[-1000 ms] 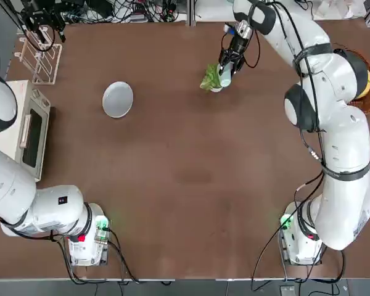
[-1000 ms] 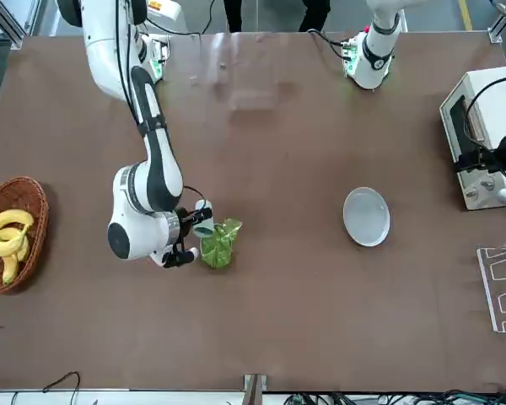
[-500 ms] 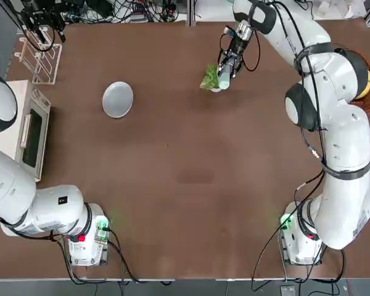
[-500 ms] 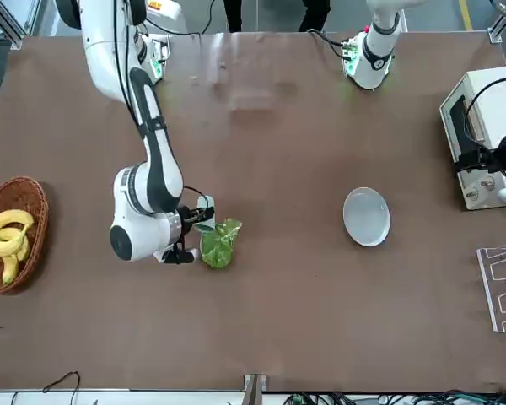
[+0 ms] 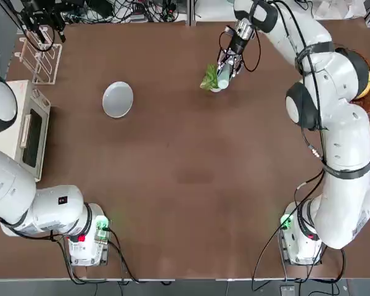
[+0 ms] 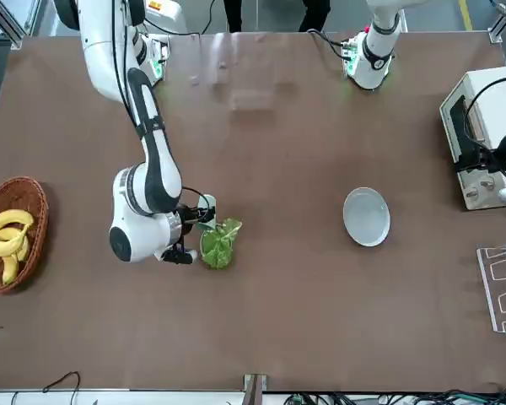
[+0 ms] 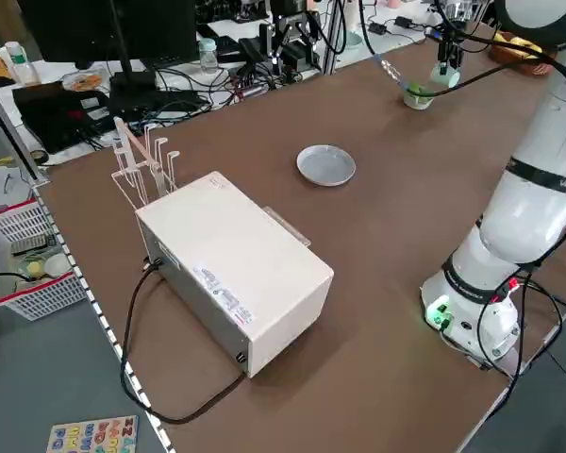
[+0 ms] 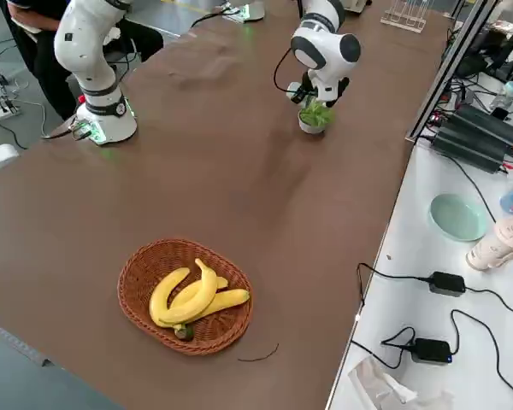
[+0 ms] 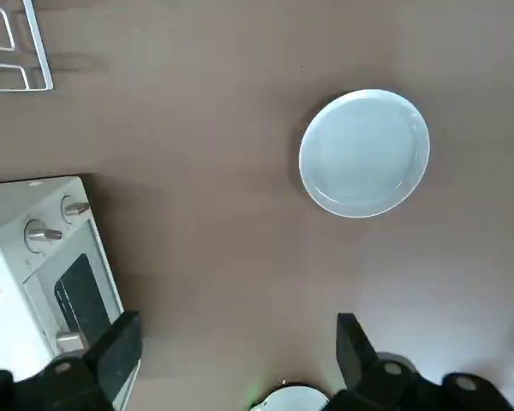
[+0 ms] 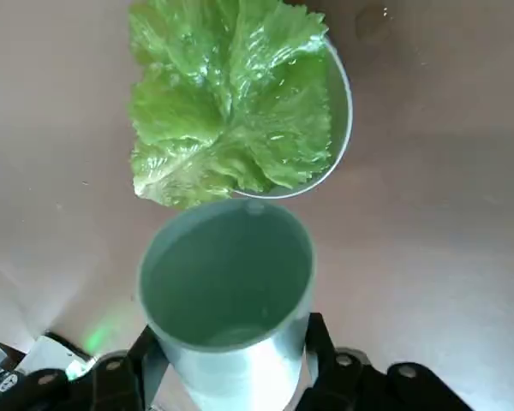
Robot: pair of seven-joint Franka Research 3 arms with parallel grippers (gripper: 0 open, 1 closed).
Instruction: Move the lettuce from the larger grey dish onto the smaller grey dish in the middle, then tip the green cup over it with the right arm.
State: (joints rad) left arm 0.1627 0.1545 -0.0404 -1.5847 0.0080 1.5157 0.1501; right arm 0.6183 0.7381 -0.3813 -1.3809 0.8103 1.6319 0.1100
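Pale mint-green, the green cup (image 10: 227, 287) was pinched between the fingers of the right gripper (image 10: 231, 360), tilted so that its open mouth faced the lettuce (image 10: 223, 98). In the right wrist view the cup's rim sat just beside the edge of the smaller grey dish (image 10: 341, 120); whether they touched could not be told. The cup's interior looked empty.

The lettuce rested in the smaller grey dish, its ruffled leaves spilling over one side of the rim. In the top view the dish stood at the far middle of the brown worktop (image 5: 191, 172), with the right arm (image 5: 333, 123) reaching over to it from the right side.

The larger grey dish (image 5: 118, 98) lay flat and bare on the worktop — well apart from the lettuce, toward the left half. In the left wrist view it appeared as a plain round plate with nothing on it.

The left gripper (image 9: 231, 364) hung high above the worktop with its fingers spread wide, holding nothing, near a white toaster oven (image 5: 24, 126) at the left edge. A white wire rack (image 5: 40, 58) stood beyond the oven.

At the right edge a wicker basket (image 8: 186, 295) held bananas (image 8: 192, 295) — well apart from the dishes.
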